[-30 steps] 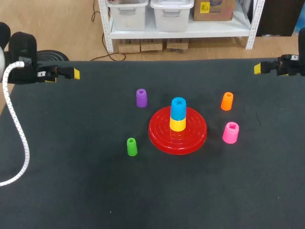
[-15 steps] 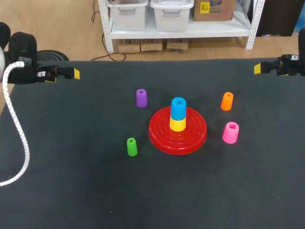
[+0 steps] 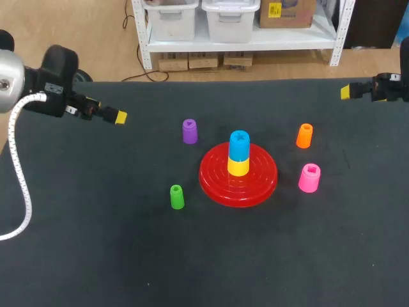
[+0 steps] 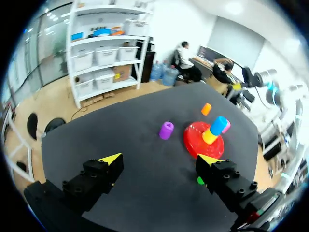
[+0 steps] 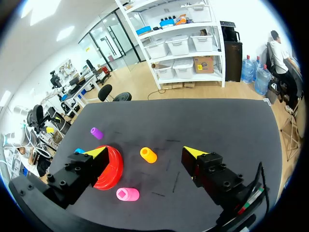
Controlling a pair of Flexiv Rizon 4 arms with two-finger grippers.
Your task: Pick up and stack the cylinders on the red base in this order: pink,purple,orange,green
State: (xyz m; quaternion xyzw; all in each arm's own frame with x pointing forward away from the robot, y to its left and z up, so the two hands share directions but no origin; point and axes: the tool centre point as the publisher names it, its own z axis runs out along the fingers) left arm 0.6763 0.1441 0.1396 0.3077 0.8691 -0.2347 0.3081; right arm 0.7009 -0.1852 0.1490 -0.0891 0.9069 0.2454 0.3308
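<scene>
Pink (image 3: 309,178) stands upright on the table (image 3: 96,243), just off the base (image 3: 214,185) at its 3 o'clock. Its long axis is vertical, it has a square socket in its top, and nothing touches it. Your right gripper (image 3: 346,91) is the nearer: pink lies at its 7 o'clock, beyond orange (image 3: 305,135). Jaws spread, empty. Left gripper (image 3: 119,118), likewise spread and empty, sits well apart at the base's 10 o'clock.

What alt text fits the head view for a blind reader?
A red base mid-table carries a blue cylinder on a yellow cylinder; purple, green, orange and pink cylinders stand loose around it. The left gripper and right gripper hover at the far sides, empty.
</scene>
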